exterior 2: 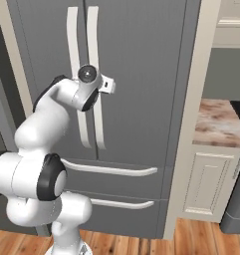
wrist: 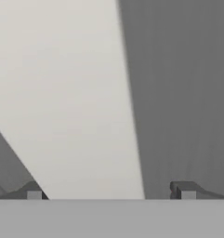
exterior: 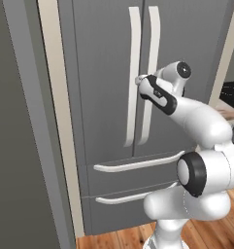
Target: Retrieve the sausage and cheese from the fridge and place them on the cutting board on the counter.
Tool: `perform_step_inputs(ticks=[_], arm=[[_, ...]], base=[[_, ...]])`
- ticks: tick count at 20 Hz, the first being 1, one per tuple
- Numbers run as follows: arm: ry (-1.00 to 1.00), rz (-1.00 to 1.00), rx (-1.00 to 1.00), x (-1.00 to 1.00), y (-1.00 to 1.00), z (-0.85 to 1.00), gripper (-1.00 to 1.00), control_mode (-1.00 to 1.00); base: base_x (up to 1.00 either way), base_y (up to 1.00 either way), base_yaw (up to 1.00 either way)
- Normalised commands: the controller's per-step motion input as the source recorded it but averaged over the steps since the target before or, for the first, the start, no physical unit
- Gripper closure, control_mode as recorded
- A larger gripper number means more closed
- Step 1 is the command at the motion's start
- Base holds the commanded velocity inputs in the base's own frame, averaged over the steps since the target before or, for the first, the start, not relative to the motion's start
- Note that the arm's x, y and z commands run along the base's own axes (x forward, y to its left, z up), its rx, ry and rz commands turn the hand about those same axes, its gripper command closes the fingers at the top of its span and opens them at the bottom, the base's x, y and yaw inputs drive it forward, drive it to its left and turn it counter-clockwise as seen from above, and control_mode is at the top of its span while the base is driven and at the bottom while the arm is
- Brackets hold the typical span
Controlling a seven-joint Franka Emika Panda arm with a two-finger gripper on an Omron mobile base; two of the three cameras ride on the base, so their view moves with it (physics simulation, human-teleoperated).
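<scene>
Off-white handle [wrist: 71, 102] of the shut fridge [exterior: 104, 97] sits between the gripper's [wrist: 111, 191] wide-apart jaws, off-centre toward one finger. Closing now could clip it and slip. Sausage and cheese are presumably inside; the counter [exterior 2: 218, 122] lies well right.

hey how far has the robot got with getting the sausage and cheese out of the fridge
Nothing looks done yet: both doors of the fridge are shut. In hand: the open gripper is right up at an off-white door handle, its fingertips either side of it, not closed. Left: pull the door open, take out both foods, carry them to the board on the counter.
</scene>
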Motion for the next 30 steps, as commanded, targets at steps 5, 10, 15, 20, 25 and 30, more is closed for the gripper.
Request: perform_step_inputs(ticks=[5, 10, 15, 20, 25, 30], arm=[[0.0, 0.0, 0.0, 0.41, 0.0, 0.0, -1.0, -1.0], [0.0, 0.0, 0.0, 0.48, 0.0, 0.0, -1.0, -1.0], [0.01, 0.0, 0.0, 0.17, -0.02, 0.11, 1.0, -1.0], [0.0, 0.02, 0.0, -0.01, -0.19, 0.26, 1.0, -1.0], [0.01, 0.01, 0.0, -0.36, -0.05, 0.44, 1.0, -1.0], [0.03, 0.02, 0.03, -0.81, -0.23, 0.64, 1.0, -1.0]], base=[[0.0, 0.0, 0.0], [0.0, 0.0, 0.0], [0.0, 0.0, 0.0], [0.0, 0.0, 0.0], [0.0, 0.0, 0.0], [0.0, 0.0, 0.0]])
